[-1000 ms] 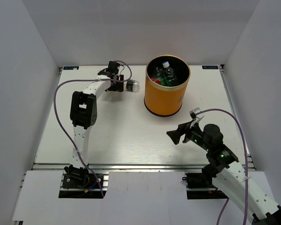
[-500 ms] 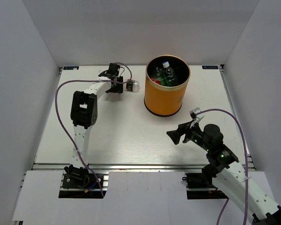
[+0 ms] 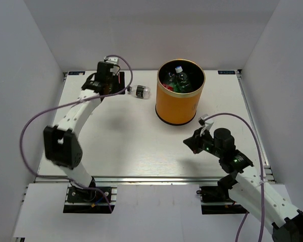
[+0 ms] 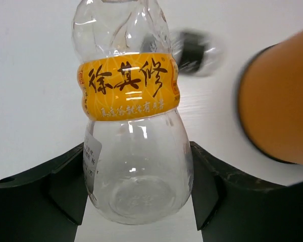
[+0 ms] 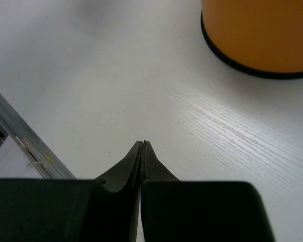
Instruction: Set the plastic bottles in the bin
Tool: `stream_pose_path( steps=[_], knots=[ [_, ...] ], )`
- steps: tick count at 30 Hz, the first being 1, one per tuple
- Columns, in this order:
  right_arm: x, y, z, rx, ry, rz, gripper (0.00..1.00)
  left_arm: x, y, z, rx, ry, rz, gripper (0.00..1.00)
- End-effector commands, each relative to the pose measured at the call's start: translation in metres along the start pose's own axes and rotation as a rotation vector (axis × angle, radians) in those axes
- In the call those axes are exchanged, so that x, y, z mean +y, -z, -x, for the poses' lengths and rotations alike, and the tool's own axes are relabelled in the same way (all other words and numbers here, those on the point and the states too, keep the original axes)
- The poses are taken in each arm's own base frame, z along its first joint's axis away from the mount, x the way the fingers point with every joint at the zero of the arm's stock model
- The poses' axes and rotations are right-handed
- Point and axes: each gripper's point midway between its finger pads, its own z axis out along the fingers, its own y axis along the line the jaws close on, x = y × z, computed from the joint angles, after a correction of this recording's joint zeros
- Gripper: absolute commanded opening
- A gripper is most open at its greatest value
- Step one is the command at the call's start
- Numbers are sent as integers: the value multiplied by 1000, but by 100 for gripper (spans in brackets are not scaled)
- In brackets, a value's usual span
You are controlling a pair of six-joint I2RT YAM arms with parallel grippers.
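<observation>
At the far left of the table (image 3: pixel 126 146), the left gripper (image 4: pixel 138 151) is clamped on a clear bottle (image 4: pixel 129 101) with a yellow band. Both jaws press on the fat lower body, the neck pointing away from the wrist. That looks like a sensible hold, since the wide part fills the jaws and the waist above should stop it sliding. It is off the table.

Just to the right lies a dark-labelled bottle (image 3: pixel 140 92) on its side, loose on the table between that gripper and the bin (image 3: pixel 178 108), touching neither. It reads as the last one waiting.

On to the bin itself, standing upright at the far middle with its mouth open to the top. Several bottles (image 3: pixel 178 78) are piled inside, so the job looks well along. The carry from the left is short, but the rim is tall, so the held bottle needs to go up and over.

Near right of the bin, the right gripper (image 5: pixel 142 146) hangs low with its fingers pinched together on nothing. It seems parked clear of the left arm's path.
</observation>
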Motion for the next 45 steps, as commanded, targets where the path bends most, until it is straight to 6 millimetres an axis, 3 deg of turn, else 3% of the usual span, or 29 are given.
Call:
stream_pose_path(
  steps=[1, 2, 3, 5, 6, 7, 8, 12, 15, 17, 20, 22, 24, 25, 26, 27, 29, 30, 33, 37, 39, 40, 41, 42, 45],
  knots=[
    [9, 19, 66, -171, 54, -33, 0, -45, 73, 46, -220, -9, -269, 1],
    [1, 30, 77, -215, 54, -102, 0, -55, 101, 60, -287, -17, -328, 1],
    [5, 40, 99, -269, 63, -112, 0, -76, 118, 66, -330, -40, -446, 1],
    [2, 54, 119, -321, 65, -164, 0, -98, 146, 74, -395, -75, -587, 1],
    [-1, 58, 125, -331, 62, -195, 4, -118, 171, 77, -422, -92, -713, 1],
    [-1, 58, 126, -332, 64, -198, 9, -126, 182, 87, -474, -106, -771, 1],
    [-3, 56, 126, -328, 65, -203, 19, -143, 203, 95, -518, -118, -878, 1],
    [-10, 39, 103, -284, 45, -194, 27, -180, 234, 104, -570, -136, -1084, 1],
    [-11, 37, 98, -288, 40, -188, 28, -204, 241, 116, -622, -139, -1188, 2],
    [-13, 35, 90, -282, 39, -189, 28, -220, 226, 117, -614, -142, -1221, 2],
    [-17, 43, 89, -316, 50, -212, 29, -235, 220, 129, -650, -139, -1222, 4],
    [-12, 45, 90, -337, 54, -184, 29, -250, 203, 129, -635, -135, -1211, 5],
    [-10, 46, 89, -348, 60, -172, 29, -262, 203, 140, -653, -137, -1206, 5],
    [-9, 46, 92, -359, 57, -169, 29, -273, 189, 137, -632, -131, -1204, 5],
    [-5, 42, 84, -335, 58, -137, 29, -273, 188, 151, -662, -124, -1174, 5],
    [-5, 41, 84, -335, 58, -132, 31, -280, 181, 148, -632, -114, -1164, 5],
    [-7, 37, 79, -319, 56, -136, 36, -287, 160, 157, -633, -115, -1098, 11],
    [-6, 37, 79, -318, 56, -132, 40, -293, 151, 149, -591, -119, -1082, 13],
    [-5, 39, 82, -326, 63, -129, 50, -296, 120, 139, -534, -125, -994, 42],
    [-4, 43, 85, -349, 60, -132, 63, -290, 100, 131, -491, -132, -899, 76],
    [-4, 44, 86, -356, 59, -134, 70, -287, 100, 130, -474, -141, -882, 83],
    [-5, 45, 87, -357, 59, -137, 74, -286, 103, 132, -477, -151, -879, 92],
    [-5, 46, 88, -359, 61, -142, 86, -290, 104, 127, -463, -155, -884, 93],
    [-5, 46, 87, -357, 61, -139, 90, -290, 106, 129, -470, -165, -882, 95],
    [1, 47, 90, -368, 83, -111, 90, -282, 129, 140, -512, -159, -881, 99]
  ],
)
